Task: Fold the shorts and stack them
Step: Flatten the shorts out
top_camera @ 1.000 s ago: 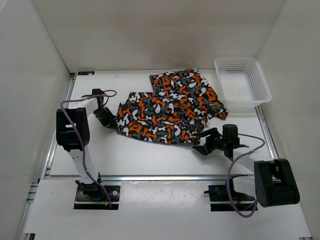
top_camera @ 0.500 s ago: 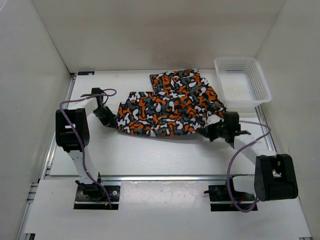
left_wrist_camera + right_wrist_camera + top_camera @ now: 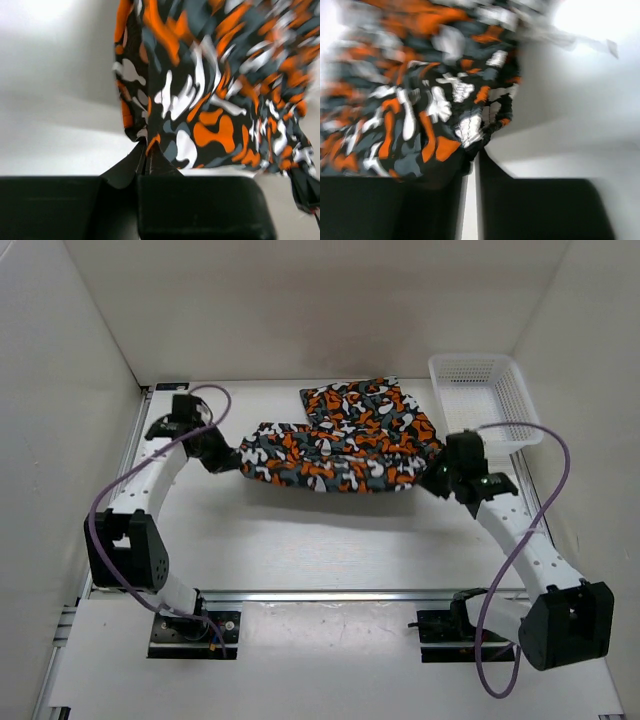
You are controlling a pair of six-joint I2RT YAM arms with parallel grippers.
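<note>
The left gripper (image 3: 232,458) sits in the upper left of the top view. It pinches the left end of the shorts (image 3: 330,455). In the left wrist view its 2 fingers (image 3: 146,152) are pressed close together on a bottom corner of the cloth (image 3: 210,100).

The right gripper (image 3: 432,475) sits at the middle right of the top view. It pinches the right end of the same shorts. In the right wrist view its fingers (image 3: 476,155) are nearly closed, with a corner of the blurry cloth (image 3: 420,100) caught at their tips.

The near part of the shorts hangs like a band between the 2 grippers, in the middle of the top view. A soft shadow lies on the table (image 3: 300,540) below it.

The rest of the shorts (image 3: 365,405) lies flat just behind, at the upper middle. The held part is joined to it.

A white basket (image 3: 527,410) stands at the upper right, close beside the same shorts.
</note>
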